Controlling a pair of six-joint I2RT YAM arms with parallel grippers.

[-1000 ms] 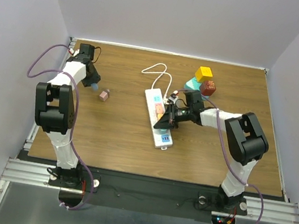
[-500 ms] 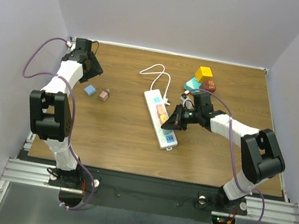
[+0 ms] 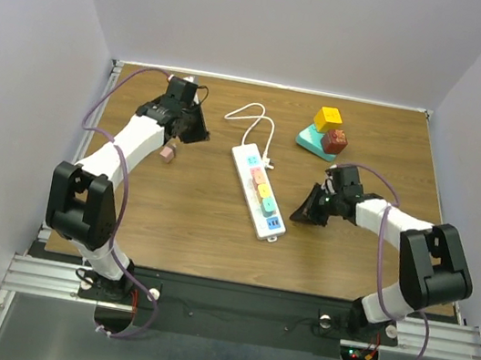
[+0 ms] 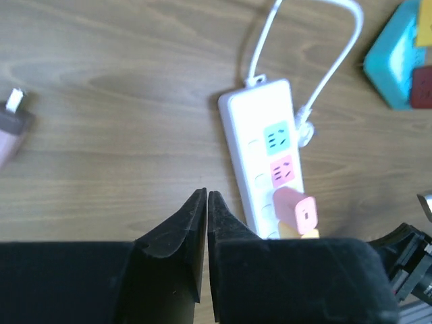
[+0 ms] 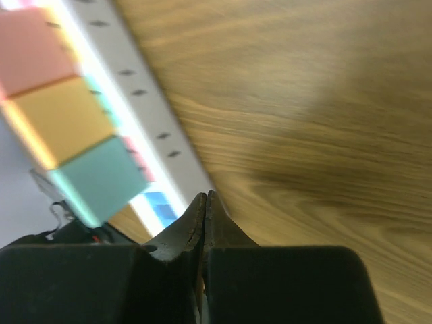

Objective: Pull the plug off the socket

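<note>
Each arm is built from white link covers alternating with black joint housings; the left arm [image 3: 127, 138] and the right arm [image 3: 369, 209] share this scheme. The largest black housing is at each elbow. A purple cable [image 3: 98, 106] runs externally along the left arm, and a second purple cable [image 3: 379, 249] along the right arm. The left gripper [image 4: 206, 196] and the right gripper [image 5: 205, 196] have matte black fingers tapering to thin wedge tips. Small red indicator lights [image 3: 359, 355] show below the right arm's base.
</note>
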